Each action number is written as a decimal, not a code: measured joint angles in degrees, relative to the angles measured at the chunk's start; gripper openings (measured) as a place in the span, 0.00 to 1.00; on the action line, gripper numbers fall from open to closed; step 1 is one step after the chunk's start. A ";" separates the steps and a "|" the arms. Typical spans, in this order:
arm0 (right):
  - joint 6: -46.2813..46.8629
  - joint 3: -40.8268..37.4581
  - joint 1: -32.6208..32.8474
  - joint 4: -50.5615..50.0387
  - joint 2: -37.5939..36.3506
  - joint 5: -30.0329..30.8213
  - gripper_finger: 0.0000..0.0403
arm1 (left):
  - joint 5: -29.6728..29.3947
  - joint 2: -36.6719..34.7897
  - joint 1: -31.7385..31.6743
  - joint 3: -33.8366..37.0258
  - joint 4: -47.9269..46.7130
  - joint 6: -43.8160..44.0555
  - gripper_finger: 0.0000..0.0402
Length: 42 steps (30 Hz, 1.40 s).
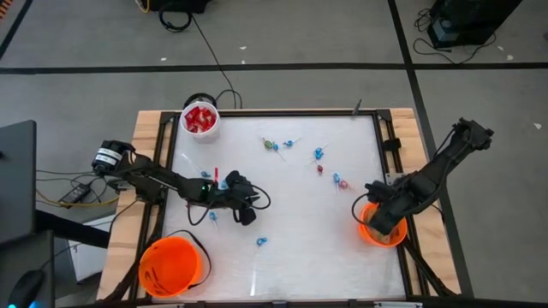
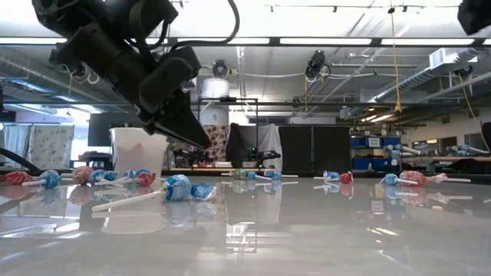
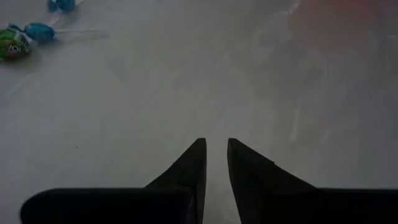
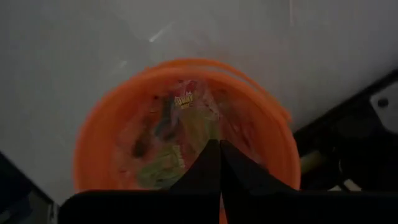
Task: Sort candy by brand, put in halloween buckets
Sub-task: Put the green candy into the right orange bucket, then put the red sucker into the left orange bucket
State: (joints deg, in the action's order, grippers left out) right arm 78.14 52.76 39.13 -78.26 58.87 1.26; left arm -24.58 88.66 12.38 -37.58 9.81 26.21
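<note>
Lollipops in blue, green and red wrappers lie scattered on the white table top (image 1: pixel 291 205), among them one by the middle (image 1: pixel 274 145) and one near the front (image 1: pixel 261 241). My left gripper (image 1: pixel 246 208) (image 3: pixel 214 142) hovers over bare table left of centre, open by a narrow gap and holding nothing. My right gripper (image 1: pixel 377 224) (image 4: pixel 219 143) is shut and empty above the orange bucket (image 4: pixel 186 124) at the table's right edge, which holds pastel wrapped pieces (image 4: pixel 180 134). A white pail (image 1: pixel 199 120) of red packets stands at the far left. A second orange bucket (image 1: pixel 171 265) stands at the near left.
A blue lollipop (image 3: pixel 34 31) and a green one (image 3: pixel 12 46) lie ahead of my left gripper. A long-stick blue lollipop (image 2: pixel 176 188) lies nearest the low camera. A wooden frame (image 1: pixel 150 154) edges the table. Bare surface shows in the near middle.
</note>
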 joint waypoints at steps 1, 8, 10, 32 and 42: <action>1.11 -0.92 0.43 0.45 0.00 -0.40 0.02 | 0.00 0.00 0.00 0.00 -0.30 -0.06 0.18; 4.96 -6.16 2.28 4.45 0.06 -2.59 0.11 | -1.27 0.00 0.00 0.00 -1.74 -1.66 0.18; 6.63 -6.08 2.55 4.68 -0.02 -2.36 0.16 | -2.47 0.00 0.00 0.00 -1.82 -3.42 0.18; -12.28 1.61 3.21 13.09 1.16 35.21 0.26 | -1.38 0.04 0.09 0.00 0.17 -7.81 0.18; -18.32 -4.87 -2.35 20.00 5.72 46.84 0.26 | -1.31 0.05 0.09 0.00 0.19 -10.23 0.18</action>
State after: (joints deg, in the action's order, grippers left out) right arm 59.82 47.89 36.78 -58.26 64.59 48.10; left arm -25.89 88.71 12.47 -37.58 10.00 15.98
